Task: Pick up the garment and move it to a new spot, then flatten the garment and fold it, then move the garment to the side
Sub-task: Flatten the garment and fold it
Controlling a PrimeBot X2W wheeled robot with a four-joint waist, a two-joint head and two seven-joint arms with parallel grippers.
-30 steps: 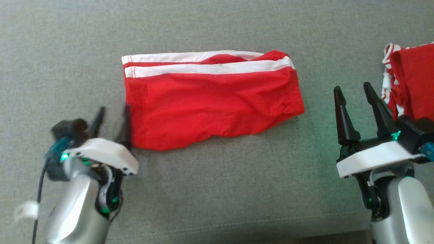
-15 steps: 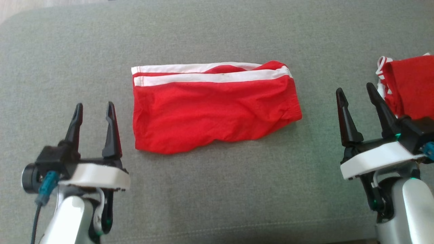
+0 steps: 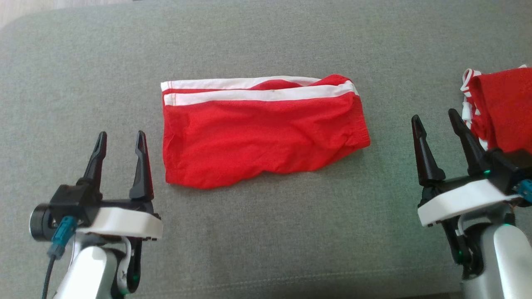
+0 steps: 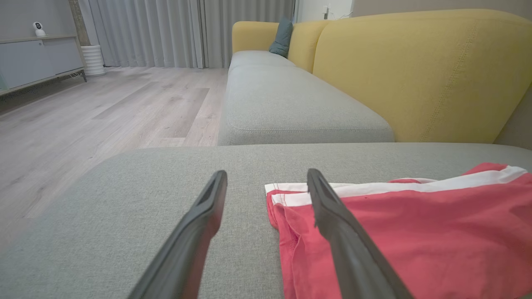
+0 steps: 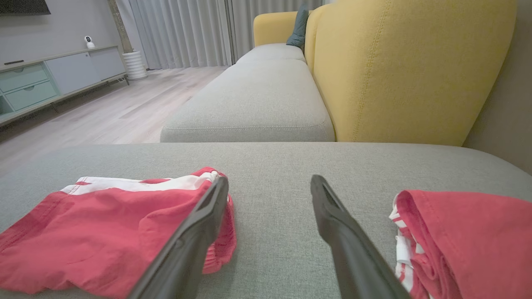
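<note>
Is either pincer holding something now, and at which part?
Nothing is held. The left pincer and the right pincer stand open; the folded red garment lies free between them.

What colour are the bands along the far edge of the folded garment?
White, on the red folded garment; clearest in the head view.

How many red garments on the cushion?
2. A folded red fabric garment with white stripes lies centred on the grey fabric cushion; a bunched red-and-white fabric garment sits far right, cut off. Others may be hidden.
</note>
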